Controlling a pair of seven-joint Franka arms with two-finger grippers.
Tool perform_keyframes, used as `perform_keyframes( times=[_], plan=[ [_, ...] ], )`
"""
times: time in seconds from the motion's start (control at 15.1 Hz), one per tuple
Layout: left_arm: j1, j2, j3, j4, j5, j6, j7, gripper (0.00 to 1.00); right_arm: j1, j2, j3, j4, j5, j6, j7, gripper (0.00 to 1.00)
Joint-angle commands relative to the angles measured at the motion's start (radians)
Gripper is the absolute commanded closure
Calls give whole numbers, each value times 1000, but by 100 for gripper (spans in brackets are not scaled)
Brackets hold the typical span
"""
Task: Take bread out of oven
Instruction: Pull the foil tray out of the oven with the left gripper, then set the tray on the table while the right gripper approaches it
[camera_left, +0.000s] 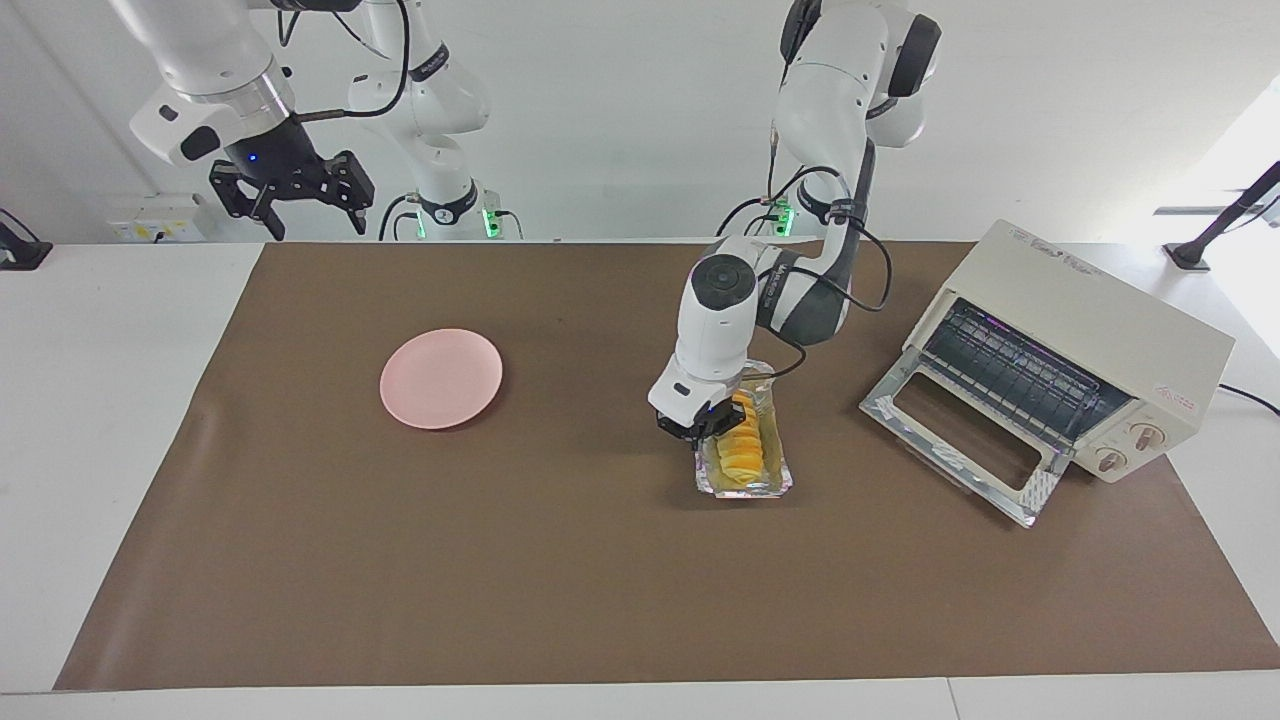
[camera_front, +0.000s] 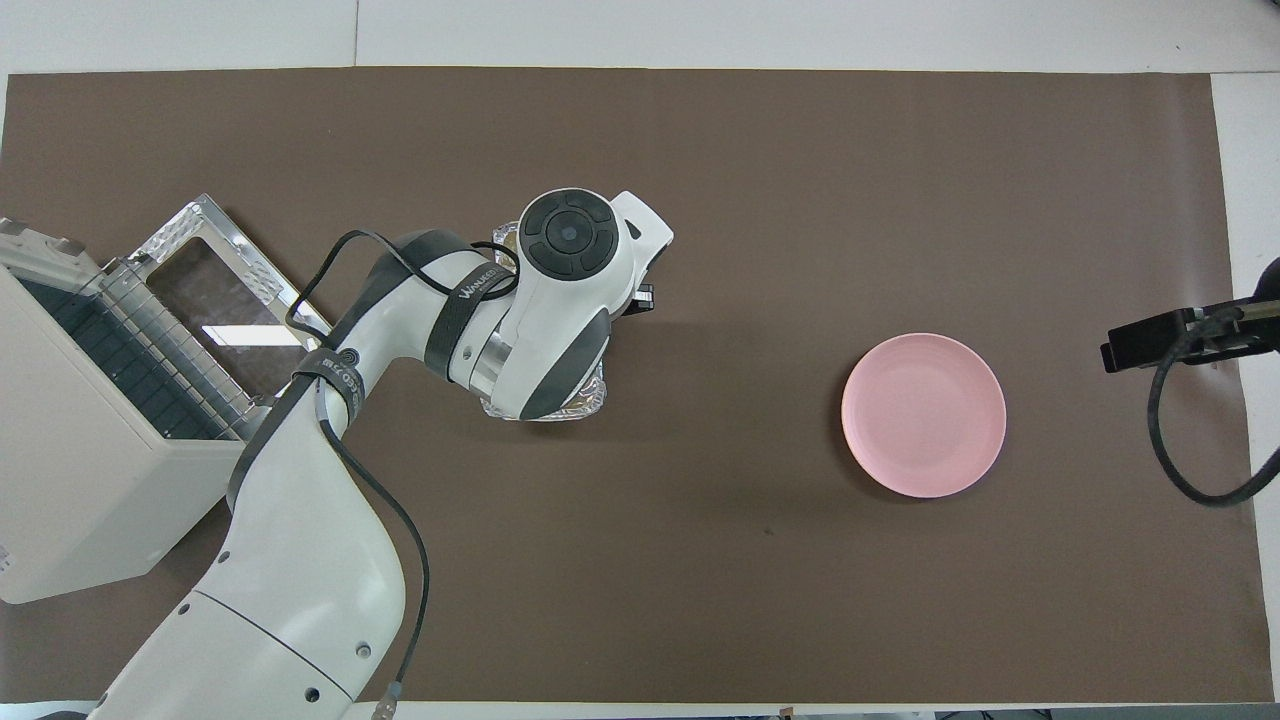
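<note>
bread: you see it lying in the foil tray, out of the oven, on the brown mat between the oven and the pink plate, closer to the oven.
foil tray: it sits on or just above the mat; you cannot tell which. one long edge is pinched by the left arm's jaws; in the overhead view only its rim shows under the wrist.
left gripper: your left arm reaches out from its base past the oven's open door, wrist pointing down; the jaws are closed on the tray's rim at the side toward the pink plate.
oven: it stands at the left arm's end of the bench, glass door dropped open and flat, wire rack bare, two knobs on the front panel.
pink plate: it lies on the mat well apart from the oven, toward the right arm's end.
right gripper: it waits raised over the mat's end beyond the pink plate, midway between front and back, well apart from the oven, jaws spread wide and holding nothing.
brown mat: it covers most of the bench.
</note>
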Motion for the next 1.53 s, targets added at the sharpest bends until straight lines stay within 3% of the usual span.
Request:
perform_keyframes(
  times=[0.0,0.27,0.4,0.46,0.6,0.73,1.0,1.13,1.46],
  plan=[
    [-10,3,17,-31,-18,40,25,100,19,-39,1,-79,14,66,-4,0],
    [-19,-3,17,-64,-18,68,25,99,57,-31,2,-117,15,127,62,0],
    [-22,-3,18,-44,-56,70,13,25,94,-28,2,-151,15,171,108,0],
    [-25,-2,24,-25,-71,71,-19,0,115,-27,2,-174,15,202,134,0],
    [-5,-10,32,30,-71,61,-47,0,150,-28,2,-211,15,236,182,0],
    [82,-89,49,22,-67,36,-43,0,158,-13,4,-217,15,250,211,0],
    [284,-268,52,4,-62,-194,8,0,221,84,7,-208,15,364,307,0],
    [363,-324,52,4,-64,-318,106,0,281,145,7,-205,17,463,404,0],
    [524,-457,55,7,-61,-602,371,0,417,369,7,1,15,532,640,0]
  ],
)
